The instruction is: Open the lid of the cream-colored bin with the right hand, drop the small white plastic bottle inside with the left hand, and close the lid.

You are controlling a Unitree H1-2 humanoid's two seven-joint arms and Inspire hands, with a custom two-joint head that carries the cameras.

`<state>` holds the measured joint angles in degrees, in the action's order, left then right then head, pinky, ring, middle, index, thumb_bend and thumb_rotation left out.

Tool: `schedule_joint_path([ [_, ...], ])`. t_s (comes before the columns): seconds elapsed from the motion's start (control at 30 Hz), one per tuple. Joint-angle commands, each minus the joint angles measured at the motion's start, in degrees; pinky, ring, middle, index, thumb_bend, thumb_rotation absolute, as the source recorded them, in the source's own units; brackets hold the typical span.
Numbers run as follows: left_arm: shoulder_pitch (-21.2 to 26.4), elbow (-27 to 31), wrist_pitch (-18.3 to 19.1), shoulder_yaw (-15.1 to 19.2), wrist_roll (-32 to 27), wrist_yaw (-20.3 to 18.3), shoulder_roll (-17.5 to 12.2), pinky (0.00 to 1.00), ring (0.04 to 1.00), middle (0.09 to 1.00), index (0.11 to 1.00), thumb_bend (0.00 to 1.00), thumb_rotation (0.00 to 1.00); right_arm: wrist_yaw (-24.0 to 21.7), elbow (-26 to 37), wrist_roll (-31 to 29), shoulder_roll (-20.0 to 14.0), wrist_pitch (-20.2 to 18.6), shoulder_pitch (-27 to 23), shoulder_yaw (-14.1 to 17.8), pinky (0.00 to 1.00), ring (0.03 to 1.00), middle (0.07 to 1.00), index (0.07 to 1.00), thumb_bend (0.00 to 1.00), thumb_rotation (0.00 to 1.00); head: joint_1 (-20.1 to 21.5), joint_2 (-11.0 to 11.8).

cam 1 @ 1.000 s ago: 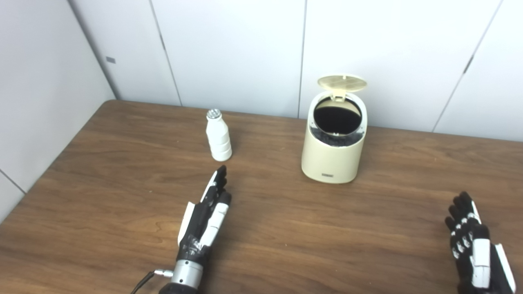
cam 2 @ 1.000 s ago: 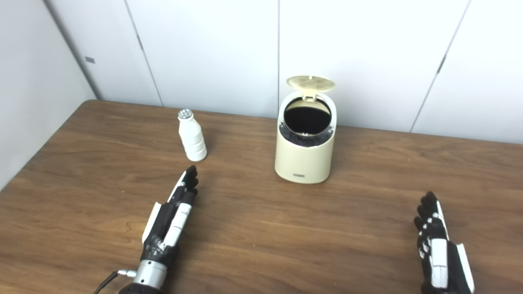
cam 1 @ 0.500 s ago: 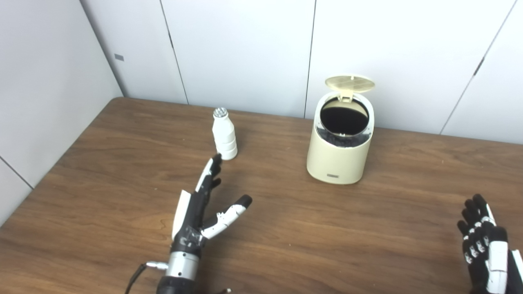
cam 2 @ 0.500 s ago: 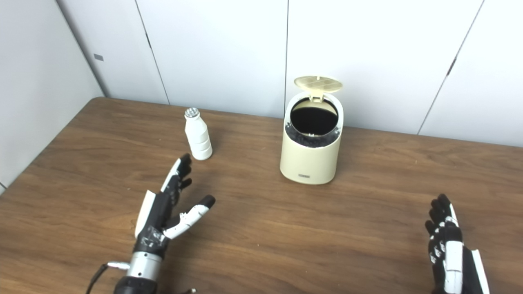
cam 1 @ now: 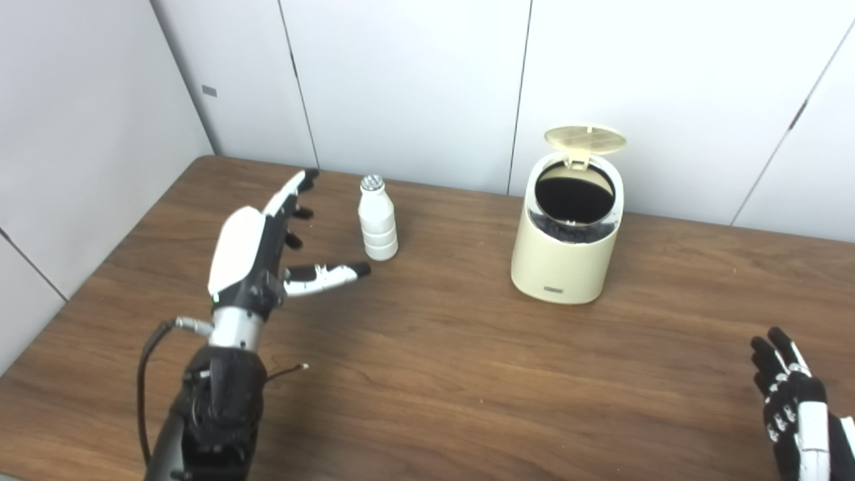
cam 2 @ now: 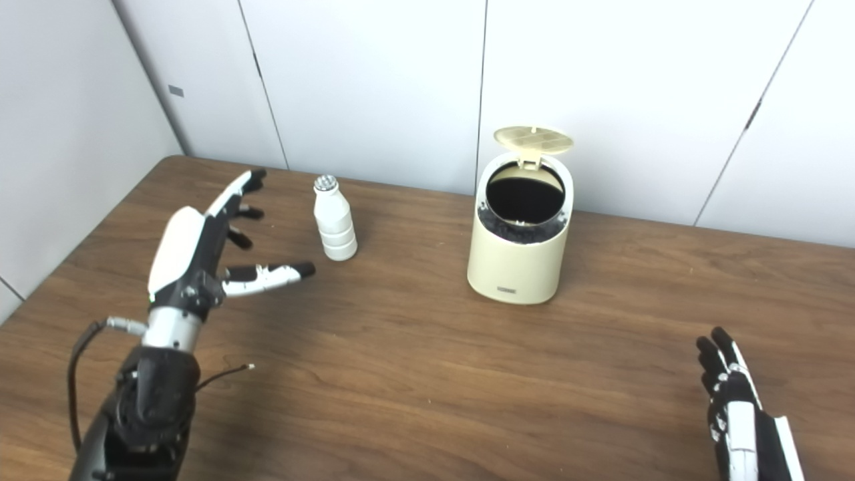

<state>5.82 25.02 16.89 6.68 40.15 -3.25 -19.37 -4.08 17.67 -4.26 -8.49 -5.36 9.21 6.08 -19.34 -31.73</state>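
Observation:
The cream-colored bin [cam 1: 568,250] stands near the back of the wooden table, its round lid [cam 1: 585,137] tipped up and the dark inside showing. A small white plastic bottle [cam 1: 377,218] with a silver cap stands upright to the bin's left. My left hand [cam 1: 267,244] is raised above the table just left of the bottle, open, fingers spread and thumb pointing toward the bottle's base, apart from it. My right hand [cam 1: 795,407] is held above the table's front right, open and holding nothing, far from the bin.
White wall panels run behind the table [cam 1: 434,374] and along its left side. A thin cable [cam 1: 284,371] hangs from my left wrist over the tabletop. Bare wood lies between the two hands and in front of the bin.
My left hand has risen a little and moved forward and left, ending beside the bottle with its thumb spread out. The camera has panned left. The right hand has hardly moved.

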Motion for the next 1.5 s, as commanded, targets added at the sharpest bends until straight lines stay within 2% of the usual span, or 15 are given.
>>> schedule_joint_path([
  [0.0,2.79,-0.08,2.09,-0.3,3.63,-1.34,-2.12,0.62,0.788,0.844,0.89,1.0,0.35,0.18,2.37,-0.25,-0.37,-0.09,-0.86,0.36,0.93,0.96,0.928,0.938,0.66,1.0,-0.08,-0.06],
  [0.1,5.0,-2.48,3.32,-1.11,5.05,-1.82,-2.72,0.63,0.797,0.843,0.884,1.0,0.38,0.43,2.71,1.5,-0.73,-0.27,-0.94,-0.07,0.94,0.963,0.929,0.943,0.65,1.0,-0.59,0.05],
  [0.2,7.02,-7.97,0.21,-1.24,3.17,1.1,-2.83,0.61,0.773,0.824,0.855,1.0,0.35,0.9,2.92,4.87,-1.16,0.03,-0.88,-0.7,0.91,0.95,0.923,0.945,0.65,1.0,-0.44,0.05],
  [0.27,8.44,-11.78,-1.22,-1.62,2.48,1.99,-3.2,0.6,0.77,0.805,0.847,0.99,0.38,1.08,3.27,6.03,-1.12,-0.32,-0.86,-0.86,0.91,0.944,0.919,0.943,0.65,1.0,-0.44,0.05],
  [0.37,10.92,-15.58,0.08,-2.84,1.65,-0.03,-3.52,0.63,0.791,0.812,0.856,1.0,0.4,1.06,3.67,6.86,-1.03,-0.65,-0.86,-0.91,0.94,0.946,0.918,0.946,0.65,1.0,-0.44,0.05],
  [0.43,12.39,-17.61,0.8,-3.58,0.66,-1.22,-3.6,0.6,0.763,0.809,0.866,1.0,0.39,1.01,3.66,7.13,-0.98,-0.41,-0.92,-0.98,0.94,0.946,0.916,0.947,0.65,1.0,0.3,-0.18],
  [0.67,16.33,-24.63,0.89,-5.42,-2.25,-2.4,-3.95,0.61,0.795,0.833,0.875,1.0,0.4,0.93,4.31,7.28,-0.79,-0.65,-0.92,-1.1,0.94,0.947,0.91,0.948,0.62,1.0,0.65,-0.43],
  [0.83,18.41,-28.48,1.09,-5.74,-5.25,-2.7,-3.35,0.72,0.852,0.836,0.867,1.0,0.4,1.06,4.38,7.89,-0.77,-0.7,-0.83,-1.2,0.96,0.947,0.909,0.95,0.62,1.0,0.84,-0.62],
  [0.9,18.98,-29.55,1.13,-5.83,-6.45,-2.59,-3.08,0.74,0.855,0.832,0.863,1.0,0.41,1.05,4.51,7.98,-0.68,-0.71,-0.79,-1.28,0.96,0.944,0.906,0.949,0.62,1.0,0.93,-0.68],
  [1.0,19.55,-30.65,0.92,-6.18,-7.75,-2.13,-2.83,0.68,0.818,0.816,0.863,1.0,0.4,1.11,4.79,7.97,-0.41,-0.72,-0.71,-1.41,0.96,0.948,0.908,0.952,0.6,1.0,1.0,-0.61],
  [1.3,20.14,-32.84,1.03,-7.32,-7.86,-0.61,-3.49,0.72,0.836,0.811,0.832,1.0,0.36,1.63,5.67,8.72,0.28,-2.04,-0.63,-1.6,0.99,0.95,0.906,0.955,0.62,1.0,1.18,-0.72],
  [1.37,20.11,-32.89,1.09,-6.88,-8.57,-0.48,-3.27,0.7,0.81,0.785,0.819,1.0,0.35,1.63,5.65,8.77,0.27,-1.81,-0.62,-1.65,1.0,0.949,0.903,0.957,0.61,1.0,1.19,-0.67],
  [1.47,20.05,-32.82,1.13,-6.45,-10.13,-0.21,-2.95,0.62,0.719,0.725,0.798,1.0,0.31,1.63,5.84,8.82,0.33,-1.52,-0.51,-1.79,1.0,0.944,0.9,0.951,0.59,1.0,1.25,-0.77],
])
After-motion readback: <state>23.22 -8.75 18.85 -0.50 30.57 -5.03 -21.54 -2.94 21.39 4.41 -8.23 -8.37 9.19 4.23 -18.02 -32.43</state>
